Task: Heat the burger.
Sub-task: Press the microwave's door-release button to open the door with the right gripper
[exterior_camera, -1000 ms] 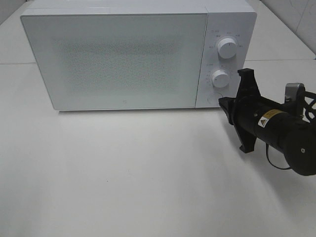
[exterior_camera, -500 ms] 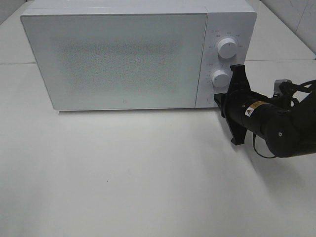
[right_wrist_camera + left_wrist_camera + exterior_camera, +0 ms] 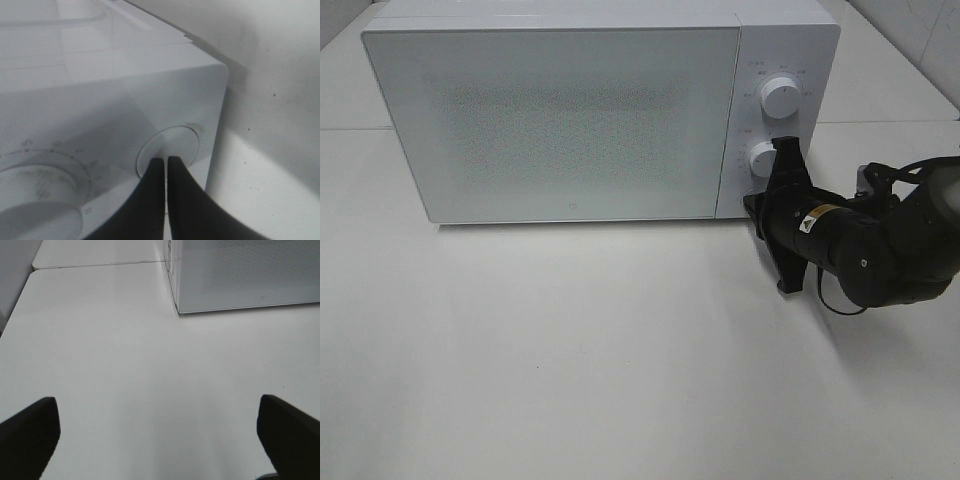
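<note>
Right gripper (image 3: 166, 160): clenched, holding nothing, tips touching the round button (image 3: 176, 141) low on the microwave (image 3: 800, 30) panel. Left gripper (image 3: 160, 440): released, over the table (image 3: 100, 340), well apart. Burger: not in view. If it is inside, it lies behind the closed door (image 3: 550, 120), toward 10 o'clock from the right gripper, the nearer arm.

The microwave (image 3: 570, 110) has a smooth, glossy white plastic shell; the table (image 3: 570, 380) is smooth and matt; the right gripper (image 3: 165, 161) is black plastic.
</note>
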